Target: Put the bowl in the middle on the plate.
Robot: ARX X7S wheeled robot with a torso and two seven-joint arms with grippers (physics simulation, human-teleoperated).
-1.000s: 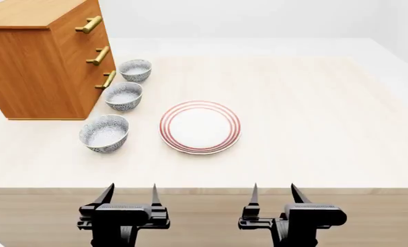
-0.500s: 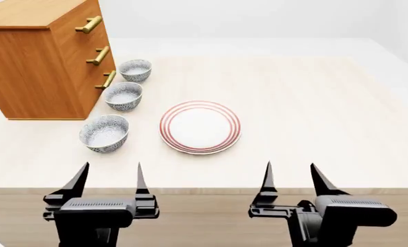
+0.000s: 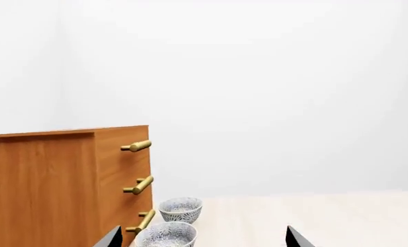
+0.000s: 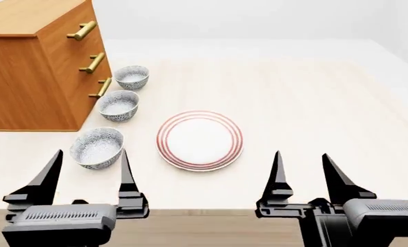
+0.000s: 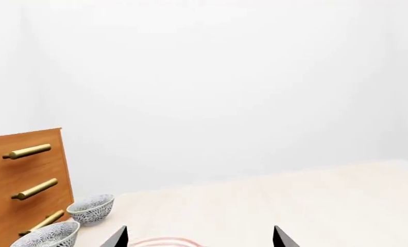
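Three look-alike bowls sit in a row along the front of the wooden dresser (image 4: 35, 62), and the one I want is the bowl (image 4: 118, 106) between the other two, just off the dresser's lowest brass handle. The far bowl (image 4: 132, 77) lies beyond it, the near bowl (image 4: 97, 148) on my side of it. The plate (image 4: 199, 140) rests flat on the table (image 4: 314, 103), on the side of the row away from the dresser, near but not touching any bowl.

My left gripper (image 4: 87, 170) hangs over the table's near edge with its fingers spread wide, empty. My right gripper (image 4: 302, 172) is the same, wide and empty, farther from the dresser than the plate is.

I judge the bowl stiff, glazed, light and likely slippery, and breakable if dropped. The rim looks like the place to pinch: one finger inside, one outside, on the side facing away from the dresser, where there is room. Neighbours stand close, so I would come down carefully between them.
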